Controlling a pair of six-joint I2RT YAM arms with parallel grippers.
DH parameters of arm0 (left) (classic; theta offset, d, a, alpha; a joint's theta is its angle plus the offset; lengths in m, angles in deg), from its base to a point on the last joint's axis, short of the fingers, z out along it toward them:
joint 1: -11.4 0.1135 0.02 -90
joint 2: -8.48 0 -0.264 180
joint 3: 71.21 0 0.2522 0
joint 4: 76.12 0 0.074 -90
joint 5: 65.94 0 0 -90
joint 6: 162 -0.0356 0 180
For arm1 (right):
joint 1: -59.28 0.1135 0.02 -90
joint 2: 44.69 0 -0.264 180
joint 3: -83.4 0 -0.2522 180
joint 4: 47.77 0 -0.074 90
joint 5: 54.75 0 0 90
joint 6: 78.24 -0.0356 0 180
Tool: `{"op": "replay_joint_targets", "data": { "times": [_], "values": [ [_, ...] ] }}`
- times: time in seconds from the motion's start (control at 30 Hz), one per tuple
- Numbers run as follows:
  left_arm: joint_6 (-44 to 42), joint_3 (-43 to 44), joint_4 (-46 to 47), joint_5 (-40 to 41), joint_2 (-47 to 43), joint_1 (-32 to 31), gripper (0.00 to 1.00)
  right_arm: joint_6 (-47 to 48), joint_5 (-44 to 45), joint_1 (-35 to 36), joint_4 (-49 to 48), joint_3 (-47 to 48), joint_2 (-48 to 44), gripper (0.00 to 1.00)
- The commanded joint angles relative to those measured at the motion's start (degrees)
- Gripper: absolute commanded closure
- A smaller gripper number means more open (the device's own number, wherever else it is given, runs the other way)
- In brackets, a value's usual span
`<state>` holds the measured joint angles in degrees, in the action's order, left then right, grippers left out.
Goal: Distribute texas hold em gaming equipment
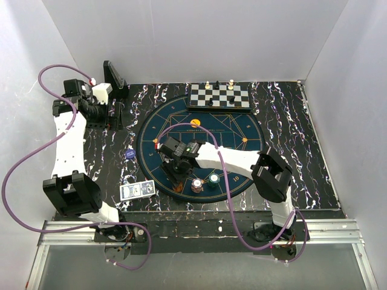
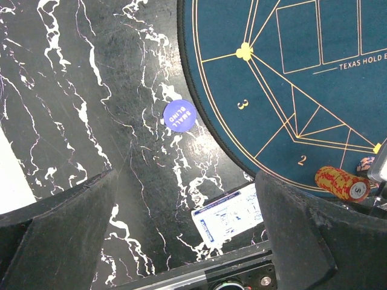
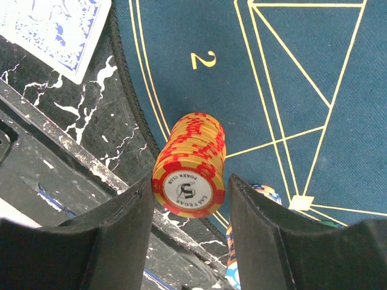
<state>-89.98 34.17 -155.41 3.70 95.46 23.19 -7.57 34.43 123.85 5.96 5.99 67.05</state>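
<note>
Straddling a stack of orange-and-red poker chips (image 3: 191, 163), the right gripper (image 3: 188, 208) is sitting low in the right wrist view; its fingers (image 3: 124, 229) are flanking the stack, and whether they are pressing it or standing just clear I cannot tell. The stack is resting on the round dark-blue mat (image 3: 302, 72) near its printed "2", close to the mat's edge. A blue-backed playing card (image 3: 51, 27) is lying on the black marbled worktop (image 3: 91, 121) at upper left. In the top view the right gripper (image 1: 175, 172) is working at the mat's lower left, with a teal chip (image 1: 214, 178) just right of it and cards (image 1: 137, 190) off the mat. The left gripper (image 2: 181, 241) is hanging spread wide and empty over the worktop, a blue "small blind" disc (image 2: 179, 115) lying beyond it.
</note>
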Motion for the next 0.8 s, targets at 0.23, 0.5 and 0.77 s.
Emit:
{"op": "replay_joint_targets", "data": {
  "times": [0.23, 0.5, 0.77],
  "values": [
    [-0.2, -1.3, 2.0, -0.4, -2.1, 0.6, 0.02, -0.6, 0.6, 0.7, -2.5, 0.5, 1.5, 0.54],
    [-0.2, -2.1, 2.3, -1.1, -2.0, 0.5, 0.02, -0.4, 3.5, 1.3, -1.4, 0.9, -0.3, 0.62],
    [-0.3, -3.1, 2.7, -1.6, -2.2, 0.6, 0.02, 0.3, 5.5, 1.6, 0.6, 2.7, -1.7, 0.66]
  ]
}}
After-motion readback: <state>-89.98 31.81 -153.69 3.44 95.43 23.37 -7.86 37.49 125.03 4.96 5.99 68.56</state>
